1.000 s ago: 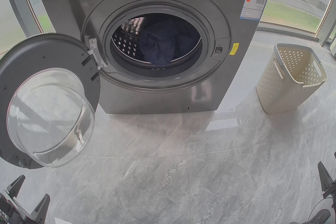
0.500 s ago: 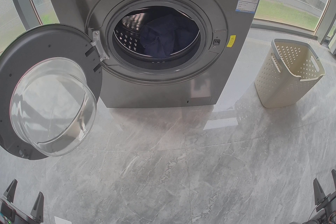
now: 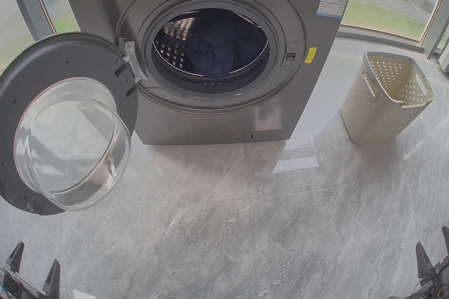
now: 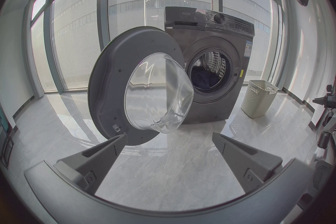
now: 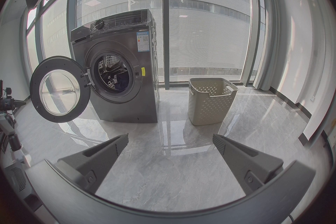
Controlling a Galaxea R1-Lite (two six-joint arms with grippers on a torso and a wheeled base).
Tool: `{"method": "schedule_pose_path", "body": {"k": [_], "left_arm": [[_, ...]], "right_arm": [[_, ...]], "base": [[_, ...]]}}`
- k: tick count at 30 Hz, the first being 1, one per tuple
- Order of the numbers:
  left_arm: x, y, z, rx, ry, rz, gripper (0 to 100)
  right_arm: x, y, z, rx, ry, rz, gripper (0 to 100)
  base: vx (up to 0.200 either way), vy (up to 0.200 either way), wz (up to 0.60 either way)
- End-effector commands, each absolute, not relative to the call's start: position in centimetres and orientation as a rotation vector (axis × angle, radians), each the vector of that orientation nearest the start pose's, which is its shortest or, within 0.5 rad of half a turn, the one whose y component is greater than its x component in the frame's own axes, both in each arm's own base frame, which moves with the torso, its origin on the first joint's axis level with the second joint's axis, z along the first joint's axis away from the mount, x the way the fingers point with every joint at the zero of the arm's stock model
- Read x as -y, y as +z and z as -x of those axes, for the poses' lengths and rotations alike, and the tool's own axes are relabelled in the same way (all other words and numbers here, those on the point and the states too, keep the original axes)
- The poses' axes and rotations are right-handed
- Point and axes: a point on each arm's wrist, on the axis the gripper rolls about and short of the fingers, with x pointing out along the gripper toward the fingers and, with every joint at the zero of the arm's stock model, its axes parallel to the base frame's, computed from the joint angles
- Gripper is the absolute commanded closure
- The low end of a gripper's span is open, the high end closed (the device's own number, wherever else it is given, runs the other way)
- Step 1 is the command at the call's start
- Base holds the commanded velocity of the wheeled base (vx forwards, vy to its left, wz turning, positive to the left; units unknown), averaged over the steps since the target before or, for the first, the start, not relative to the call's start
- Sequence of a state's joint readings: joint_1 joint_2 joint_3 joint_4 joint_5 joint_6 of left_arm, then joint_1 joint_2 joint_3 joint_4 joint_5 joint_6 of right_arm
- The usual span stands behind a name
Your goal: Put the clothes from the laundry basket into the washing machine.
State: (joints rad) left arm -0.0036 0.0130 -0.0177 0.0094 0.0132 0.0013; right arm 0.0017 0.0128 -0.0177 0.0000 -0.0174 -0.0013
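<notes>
My left gripper (image 4: 168, 137) and right gripper (image 5: 169, 137) both spread, holding nothing. Door (image 3: 70, 61) hangs wide just ahead of my left fingers (image 4: 94, 161); swinging forward could clip it.

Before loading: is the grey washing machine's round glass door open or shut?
Open: round glass door hangs aside; dark clothes show inside.
</notes>
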Motion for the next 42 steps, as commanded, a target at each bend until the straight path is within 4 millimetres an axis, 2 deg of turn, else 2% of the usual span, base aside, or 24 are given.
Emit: {"method": "schedule_pose_path", "body": {"k": [1, 8, 16, 22, 31, 42], "left_arm": [[-0.04, 7.51, 2.26, -0.012, 0.011, 0.0, 0], [-0.04, 7.54, 2.26, -0.009, 0.011, -0.002, 0], [-0.04, 7.54, 2.26, -0.009, 0.009, -0.003, 0], [-0.04, 7.54, 2.26, -0.009, 0.009, -0.003, 0], [-0.03, 7.54, 2.26, -0.009, 0.005, -0.006, 0], [-0.02, 7.54, 2.26, -0.009, 0.003, -0.006, 0]], "right_arm": [[0.04, 7.63, 2.3, 0.003, -0.017, 0.002, 0], [0.07, 7.63, 2.3, 0.003, -0.026, 0.001, 0], [0.07, 7.63, 2.3, 0.003, -0.023, 0.003, 0], [0.07, 7.63, 2.3, 0.003, -0.023, 0.003, 0], [0.07, 7.63, 2.3, 0.003, -0.023, 0.003, 0], [0.07, 7.63, 2.3, 0.003, -0.023, 0.003, 0]], "base": [[0.0, 0.2, 0.0], [0.0, 0.0, 0.51], [0.0, 0.0, 0.0], [-0.2, 0.2, 0.0], [0.0, 0.0, 0.0], [-0.164, 0.0, 0.0]]}}
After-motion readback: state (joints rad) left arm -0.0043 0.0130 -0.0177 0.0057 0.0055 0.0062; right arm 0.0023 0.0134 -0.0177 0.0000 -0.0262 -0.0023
